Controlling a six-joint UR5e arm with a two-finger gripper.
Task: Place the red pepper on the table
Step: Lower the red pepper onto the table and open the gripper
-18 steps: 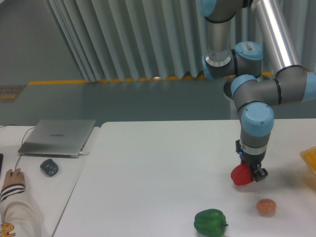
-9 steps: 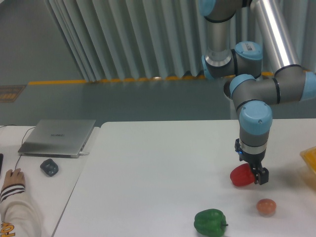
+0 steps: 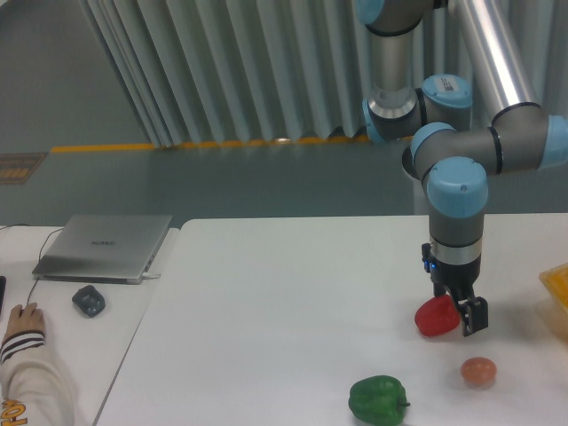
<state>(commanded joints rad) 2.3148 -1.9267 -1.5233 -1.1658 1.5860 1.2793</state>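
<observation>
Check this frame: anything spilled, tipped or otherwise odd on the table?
Nothing stands out. The red pepper sits by the gripper on the table; whether the fingers grip it is unclear. The green pepper and small orange fruit lie apart near the front edge. No spills or damage visible.

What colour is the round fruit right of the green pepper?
Orange-pink. The round fruit shows clearly in the fixed camera view, right of the green pepper.

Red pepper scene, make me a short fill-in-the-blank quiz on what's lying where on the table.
1. The gripper is beside the ____ pepper.
2. The pepper nearest the camera is ____.
3. The small orange-pink fruit lies to the camera's ____ of the green pepper.
4. The closed laptop sits on the narrower ____.

Answers: red; green; right; desk
</observation>
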